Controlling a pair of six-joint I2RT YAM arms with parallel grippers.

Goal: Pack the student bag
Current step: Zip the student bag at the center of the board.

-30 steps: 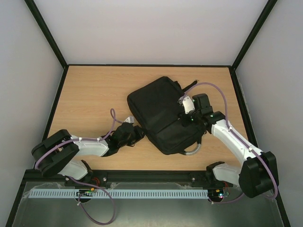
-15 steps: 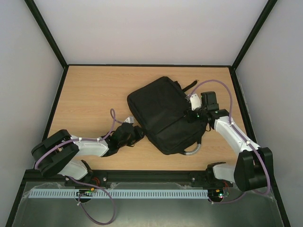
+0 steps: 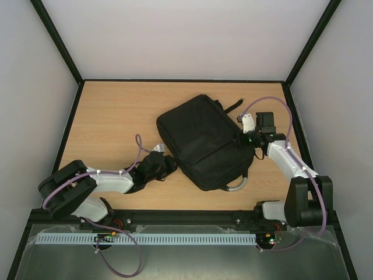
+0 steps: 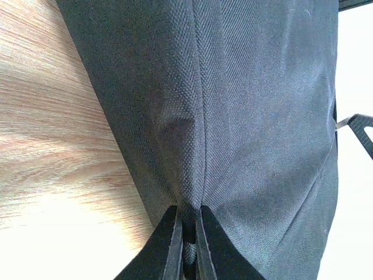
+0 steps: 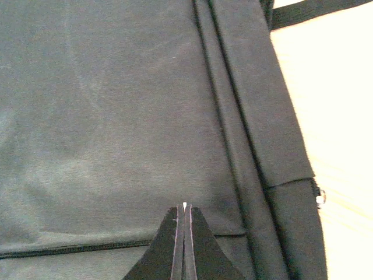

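Note:
The student bag (image 3: 201,139), a large black fabric backpack, lies flat and slanted in the middle of the table. My left gripper (image 3: 169,164) is at its near left corner. In the left wrist view it (image 4: 187,214) is shut on a pinched fold of the bag's fabric (image 4: 245,105). My right gripper (image 3: 239,142) hovers over the bag's right edge. In the right wrist view its jaws (image 5: 184,207) are shut just above the bag's panel (image 5: 116,111), with only a tiny white speck showing at the tips.
A grey handle loop (image 3: 236,185) sticks out of the bag's near end and a black strap (image 3: 233,106) out of its far end. Wooden table (image 3: 116,116) lies to the left, with black frame posts and white walls around it.
My right arm has drawn back to the right and away, from over the bag's middle to its right edge, still shut. The left arm and the bag have not moved.

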